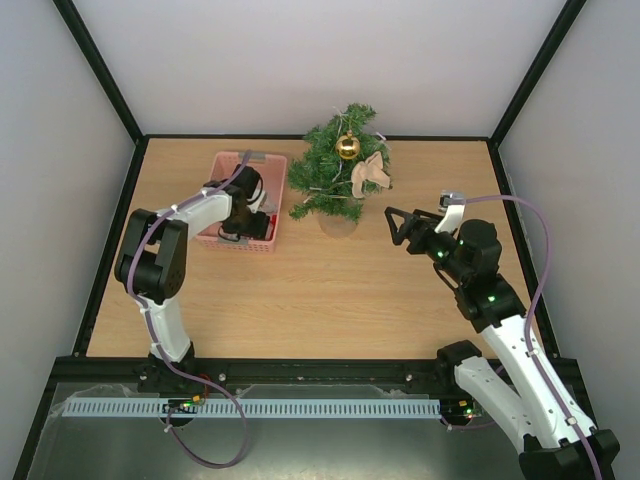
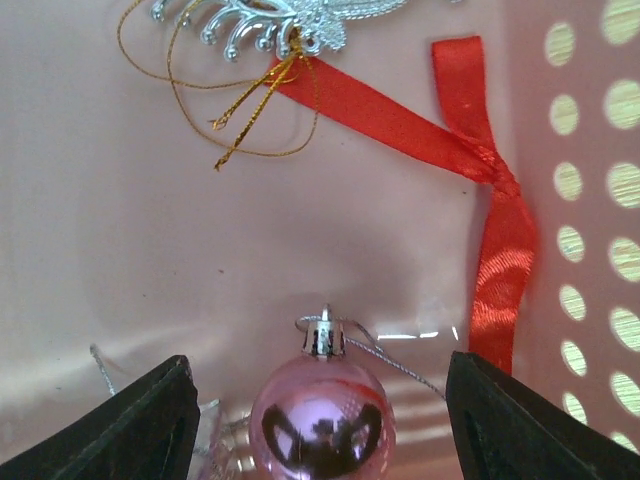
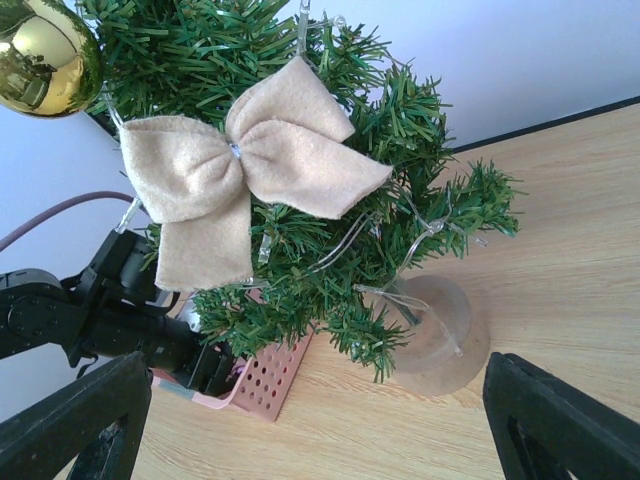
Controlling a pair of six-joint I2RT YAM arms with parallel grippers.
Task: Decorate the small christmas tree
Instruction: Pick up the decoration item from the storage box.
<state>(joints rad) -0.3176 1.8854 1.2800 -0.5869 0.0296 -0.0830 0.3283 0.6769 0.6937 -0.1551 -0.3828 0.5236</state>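
Note:
The small christmas tree (image 1: pixel 330 180) stands at the back middle of the table, with a gold bauble (image 1: pixel 347 146) and a beige felt bow (image 1: pixel 368 174) hanging on it. In the right wrist view the tree (image 3: pixel 300 270), the bow (image 3: pixel 240 170) and the pale round base (image 3: pixel 440 340) fill the frame. My right gripper (image 1: pixel 396 225) hovers open and empty just right of the tree. My left gripper (image 1: pixel 245 228) reaches down into the pink basket (image 1: pixel 222 168). Its open jaws stand on either side of a shiny pink bauble (image 2: pixel 320 420) without touching it.
A red ribbon (image 2: pixel 480 160) and a silver ornament with gold thread (image 2: pixel 270 20) also lie on the basket floor (image 2: pixel 100 200). The perforated basket wall (image 2: pixel 590 200) is close on the right. Black frame posts and white walls ring the wooden table (image 1: pixel 320 300).

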